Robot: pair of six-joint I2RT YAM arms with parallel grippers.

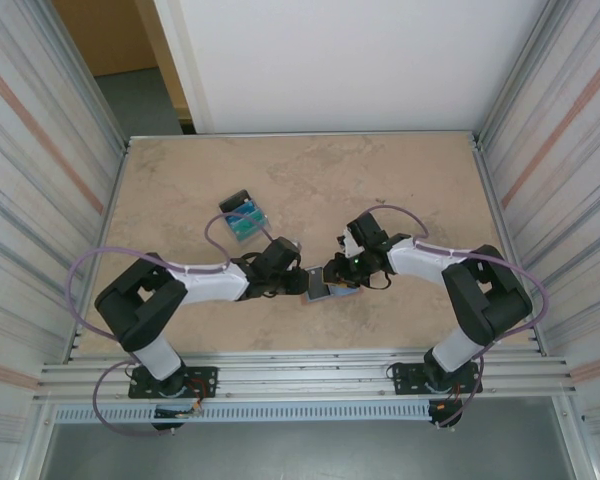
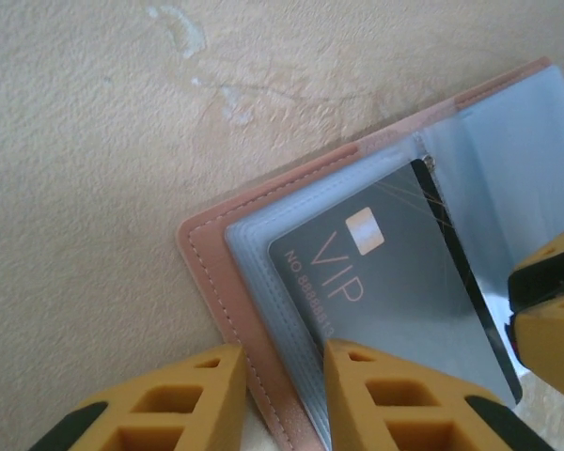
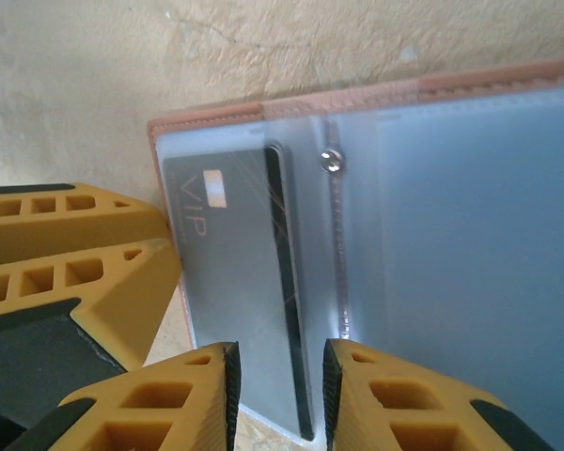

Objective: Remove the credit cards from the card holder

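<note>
Within the stitched pink card holder [image 2: 207,282] lies a glossy card [image 2: 395,282].

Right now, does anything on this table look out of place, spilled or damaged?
Nothing spilled or damaged. The card holder lies open and flat with a dark VIP card in its clear sleeve. Only faint pale smudges mark the tabletop beyond it.
</note>
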